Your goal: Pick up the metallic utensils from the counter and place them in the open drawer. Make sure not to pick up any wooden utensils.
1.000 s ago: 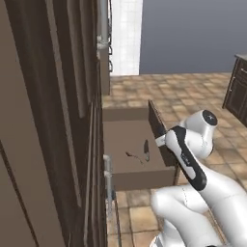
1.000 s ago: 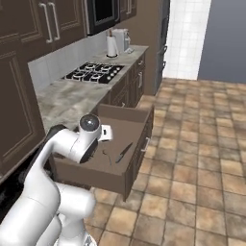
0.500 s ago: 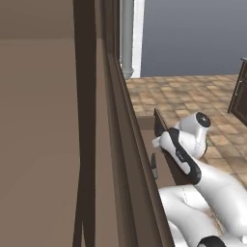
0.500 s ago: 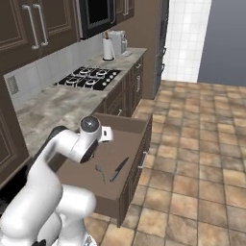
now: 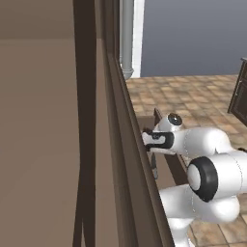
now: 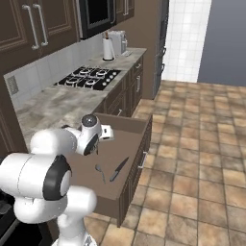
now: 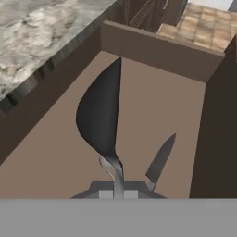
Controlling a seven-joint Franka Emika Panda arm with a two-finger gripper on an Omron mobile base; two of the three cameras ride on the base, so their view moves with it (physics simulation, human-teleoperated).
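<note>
- Lying on the floor of the open drawer (image 6: pixel 137 126), the small metal spoon (image 6: pixel 100 172) and the black-handled knife (image 6: pixel 118 169) rest side by side, near each other but not touching; the spoon is on the cabinet side, the knife towards the drawer's front panel.
- From the hand view, a dark ladle-like utensil held between the fingers (image 7: pixel 99 125) fills the middle of the picture, its round dark bowl pointing up the frame and its thin grey handle running down to the bottom edge; the knife (image 7: pixel 160 159) lies to its right, blade tip slanting up and away.
- The drawer (image 7: pixel 157 51) shows there as a brown flat floor with darker walls, and the marbled edge of the wall counter (image 7: pixel 37 32) sits beyond its left wall.
- The gripper (image 6: pixel 107 131) hangs above the rear part of the drawer in the right base view, clear of both utensils; the fingers are too small to make out, but the hand view shows the jaws closed on the ladle-like utensil.
- In the left base view, the gripper (image 5: pixel 148 140) reaches in against the dark cabinet front (image 5: pixel 120 144), with a slim dark utensil (image 5: pixel 154 168), which one I cannot tell, visible below it.
- The wall counter (image 6: pixel 53 105) carries a black stove (image 6: pixel 86 77) and a white coffee maker (image 6: pixel 115 43) at its far end.
- Tan floor tiles (image 6: pixel 202 144) spread to the right of the drawer.
</note>
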